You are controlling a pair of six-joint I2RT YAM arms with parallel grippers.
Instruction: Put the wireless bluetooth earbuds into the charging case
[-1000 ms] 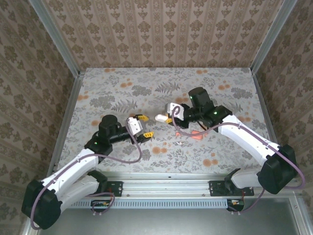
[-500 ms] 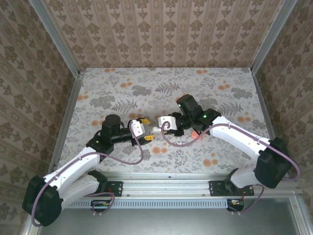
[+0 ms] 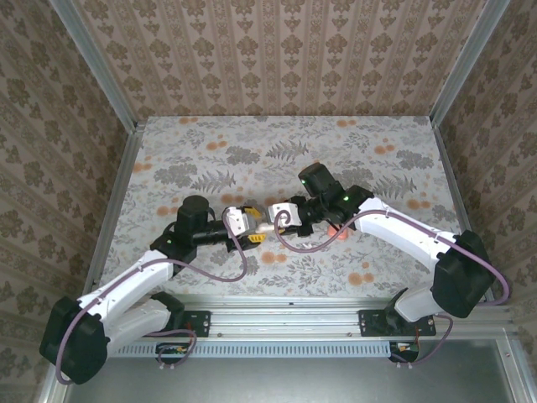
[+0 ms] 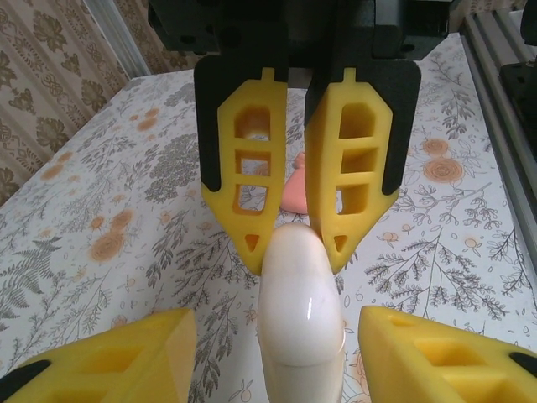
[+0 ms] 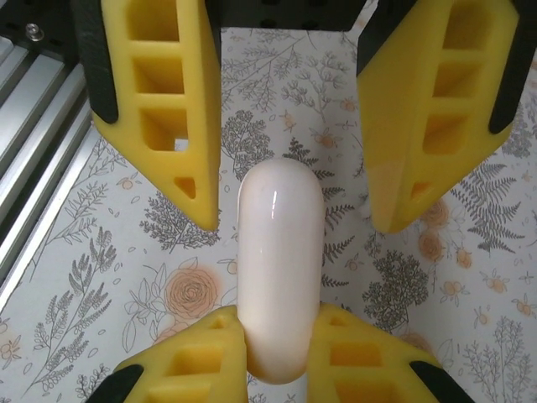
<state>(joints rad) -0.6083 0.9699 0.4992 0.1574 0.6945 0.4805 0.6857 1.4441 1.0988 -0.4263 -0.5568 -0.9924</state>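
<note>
White arms (image 3: 134, 281), black joints (image 3: 195, 210), purple cables (image 3: 241, 264), yellow latticed fingers (image 4: 225, 168)

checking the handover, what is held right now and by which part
The right gripper pinches the glossy white pebble-shaped case by one end; the left gripper stands open around the other.

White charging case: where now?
White charging case sits mid-table in the top view, one end gripped by the right tool, the other between the left tool's open fingers.

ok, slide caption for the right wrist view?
Right gripper clamps a white charging case by one end; left gripper, open, straddles the other end.
</note>
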